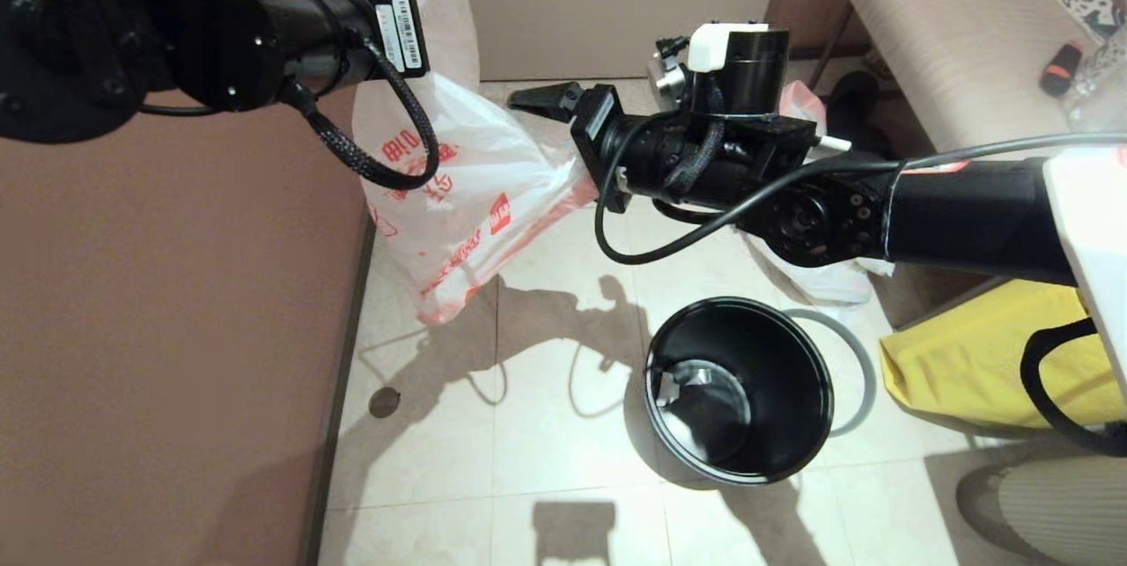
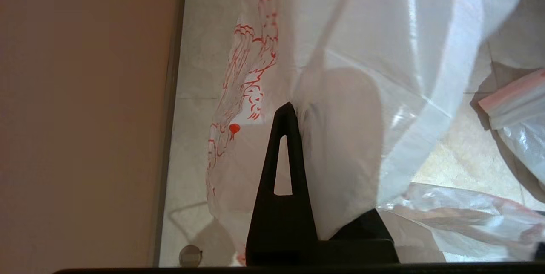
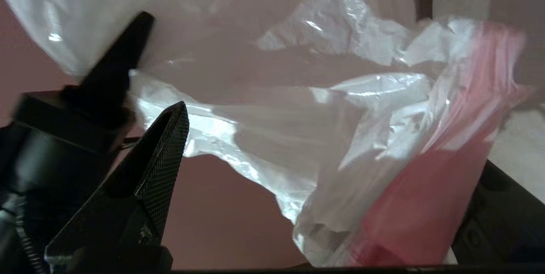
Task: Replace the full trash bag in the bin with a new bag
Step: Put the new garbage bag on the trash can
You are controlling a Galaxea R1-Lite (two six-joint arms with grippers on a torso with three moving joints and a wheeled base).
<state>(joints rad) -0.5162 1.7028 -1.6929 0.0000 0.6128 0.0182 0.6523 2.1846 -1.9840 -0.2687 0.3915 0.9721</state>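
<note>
The new bag (image 1: 458, 187), white with red characters, hangs in the air at the left, near the brown wall. My left gripper (image 2: 298, 110) is shut on its top; one finger (image 2: 283, 167) shows and the plastic covers the other. My right gripper (image 1: 550, 143) is at the bag's right side, open wide. Its textured finger (image 3: 164, 154) stands far from the other, with crumpled pink-tinged plastic (image 3: 383, 171) between them. The black bin (image 1: 740, 390) stands on the floor with no bag in it. The full trash bag (image 1: 828, 280) lies behind it, mostly hidden by my right arm.
The grey hoop (image 1: 858, 372) lies on the floor tiles to the right of the bin. A yellow bag (image 1: 968, 355) sits to the right in front of a beige bench (image 1: 951, 29). The brown wall (image 1: 176, 328) runs along the left, and a round floor cap (image 1: 384, 401) lies near it.
</note>
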